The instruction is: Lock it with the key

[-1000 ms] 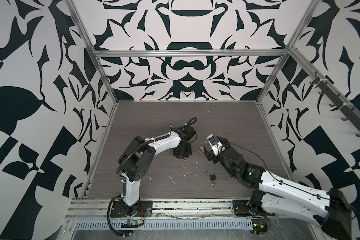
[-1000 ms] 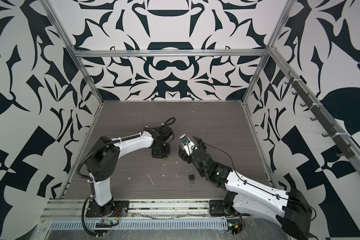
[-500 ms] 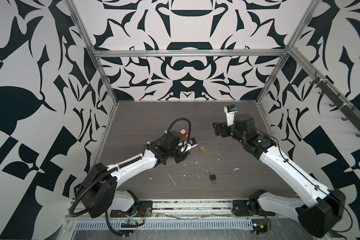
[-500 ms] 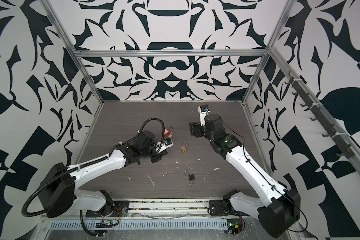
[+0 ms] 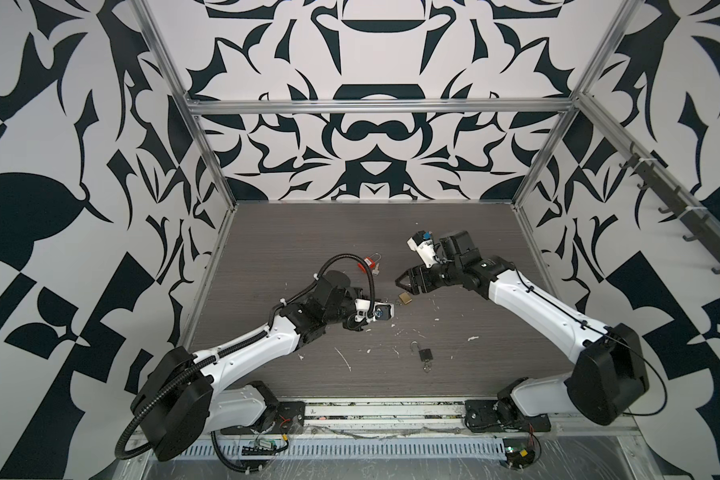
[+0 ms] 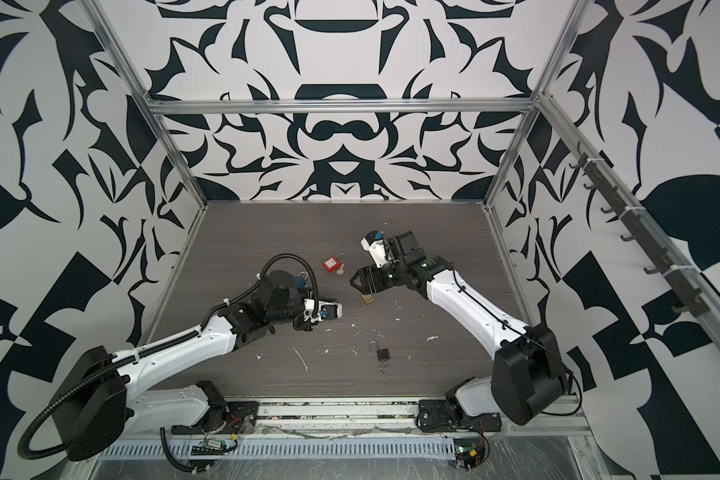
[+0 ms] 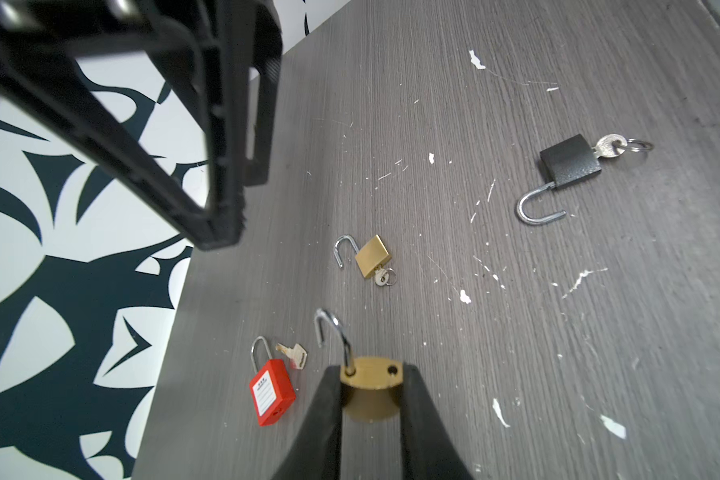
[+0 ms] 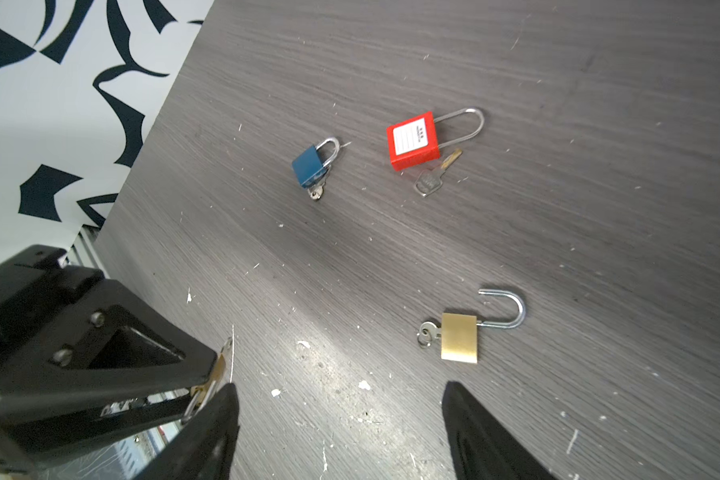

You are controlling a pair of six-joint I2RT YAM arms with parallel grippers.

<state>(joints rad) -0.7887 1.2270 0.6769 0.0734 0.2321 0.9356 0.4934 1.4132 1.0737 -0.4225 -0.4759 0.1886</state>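
Left gripper [image 7: 371,376] is clamped on held brass padlock [image 7: 368,405]. The body sits between the fingertips, and the open shackle sticks straight out past them with one leg free. Right gripper [image 8: 339,388] has jaws wide and holds nothing. Loose brass padlock [image 8: 459,343] lies flat on counter [image 8: 558,208] just ahead of it, shackle open, key in keyhole. In a top view, left arm [image 5: 258,345] and right arm [image 5: 528,307] both stretch low toward centre, tips near but apart.

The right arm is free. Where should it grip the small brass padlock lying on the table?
Probably from above, pinch the brass padlock body across its two bare side edges: it lies flat, with the key at one end and the open shackle at the other.
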